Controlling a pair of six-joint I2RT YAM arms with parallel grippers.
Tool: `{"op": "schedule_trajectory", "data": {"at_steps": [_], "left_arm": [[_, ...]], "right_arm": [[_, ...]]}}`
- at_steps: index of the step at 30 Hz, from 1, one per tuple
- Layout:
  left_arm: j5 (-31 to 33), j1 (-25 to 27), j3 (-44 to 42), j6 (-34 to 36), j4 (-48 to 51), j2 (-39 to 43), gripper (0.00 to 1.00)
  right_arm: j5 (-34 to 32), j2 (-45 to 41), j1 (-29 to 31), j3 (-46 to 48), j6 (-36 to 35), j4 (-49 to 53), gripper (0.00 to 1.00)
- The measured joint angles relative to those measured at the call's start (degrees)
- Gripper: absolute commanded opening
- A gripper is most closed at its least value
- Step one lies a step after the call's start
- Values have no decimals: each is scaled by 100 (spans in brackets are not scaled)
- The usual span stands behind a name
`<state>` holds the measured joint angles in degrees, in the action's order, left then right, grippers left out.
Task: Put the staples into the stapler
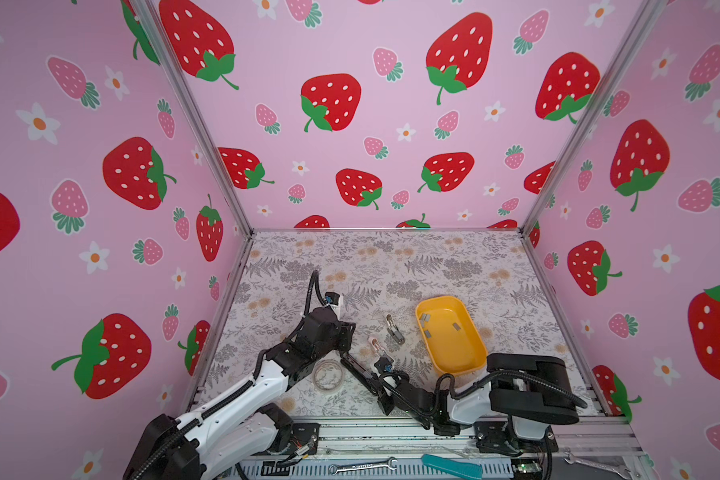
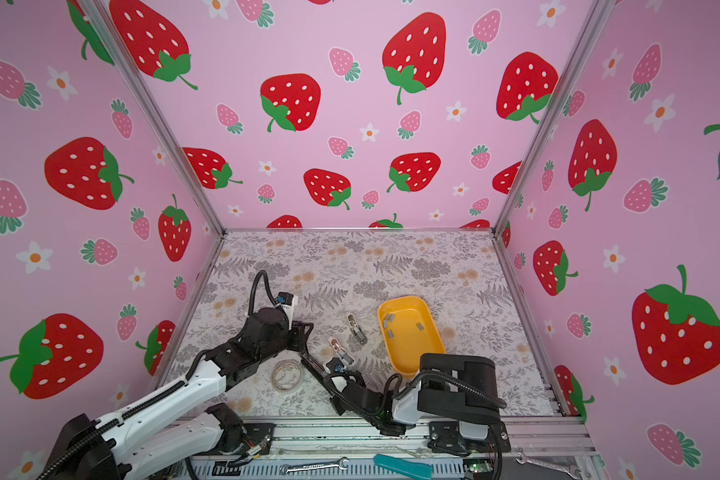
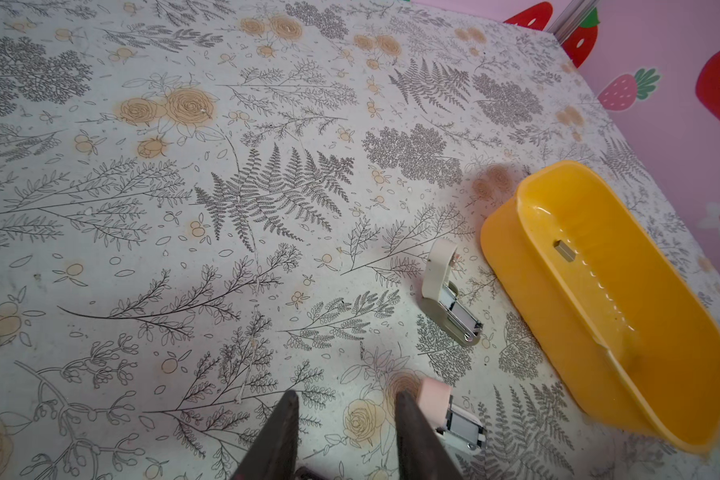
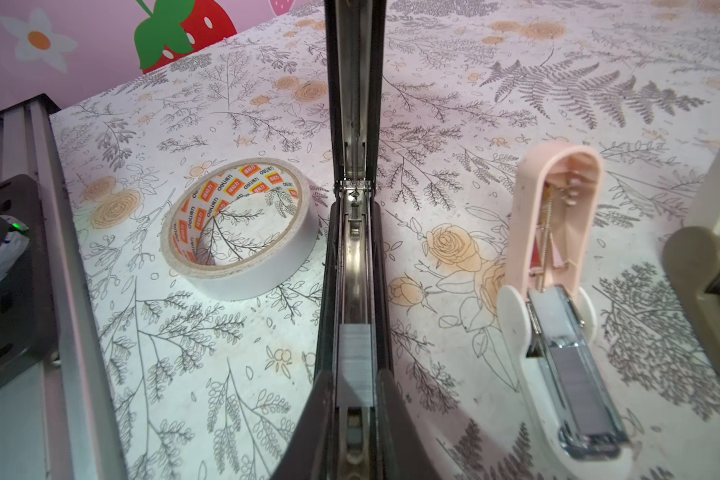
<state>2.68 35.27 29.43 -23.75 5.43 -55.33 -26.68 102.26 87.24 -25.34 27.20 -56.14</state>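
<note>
- Grip: the right claw (image 4: 354,376) is clenched on the black stapler (image 4: 353,257), one dark finger pressed to each side of its open channel.
- A strip (image 4: 355,361) of staples lies in that channel, right between the fingers. It is short, flat, pale grey and finely ribbed, with a dull metal sheen.
- The black stapler is long and narrow, black outside with a shiny steel rail inside. Its lid is open and runs on in line with the base.
- The left claw (image 3: 346,395) is released. Its two dark tapered fingers stand apart, with only bench (image 3: 142,249) showing between them. In both top views it hangs near the lid end of the black stapler.
- The pink stapler (image 4: 553,232) lies just beside the black one. It is smooth matte plastic with a rounded lid hinged open, a thin spring inside, a white base and a bright metal channel.
- The beige stapler (image 3: 441,286) lies a little farther out, also open. It is small, with a rounded lid.
- The tray (image 1: 454,353) is glossy yellow plastic, oblong with rounded corners. A few loose strips (image 1: 425,319) of staples lie on its floor, small, grey and apart from each other.
- The tape roll (image 4: 242,282) lies flat on the other side of the black stapler. It is a white ring with an orange-and-white printed core.
- The bench is covered with pale paper printed with grey ferns and tan roses.
</note>
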Motion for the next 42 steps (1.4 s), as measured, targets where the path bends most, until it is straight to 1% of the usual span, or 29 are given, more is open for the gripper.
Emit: {"op": "schedule_trajectory", "data": {"at_steps": [8, 13, 20, 23, 26, 32, 34, 38, 42], "left_arm": [[94, 334, -96, 55, -127, 57, 40], [627, 754, -315, -188, -470, 157, 40], [1156, 1086, -684, -656, -1088, 293, 41], [1235, 1480, -785, -866, -1272, 284, 43], [1447, 1829, -839, -822, -1331, 243, 43], [2286, 2509, -859, -686, -1486, -24, 44], [2481, 2669, -887, -656, -1552, -92, 45], [2614, 2874, -890, -649, -1596, -254, 49], [2621, 3067, -929, -778, -1567, -350, 56]], "right_arm": [[-181, 26, 55, 157, -24, -254, 0], [-221, 26, 74, 297, -24, -455, 0], [-232, 26, 76, 363, -7, -562, 0], [-243, 26, 76, 420, 9, -662, 0], [-247, 26, 76, 481, -31, -734, 0], [-249, 37, 76, 496, -50, -785, 0], [-249, 46, 76, 505, -52, -813, 0], [-254, 46, 76, 516, -52, -872, 0], [-273, 57, 76, 518, -59, -962, 0]]}}
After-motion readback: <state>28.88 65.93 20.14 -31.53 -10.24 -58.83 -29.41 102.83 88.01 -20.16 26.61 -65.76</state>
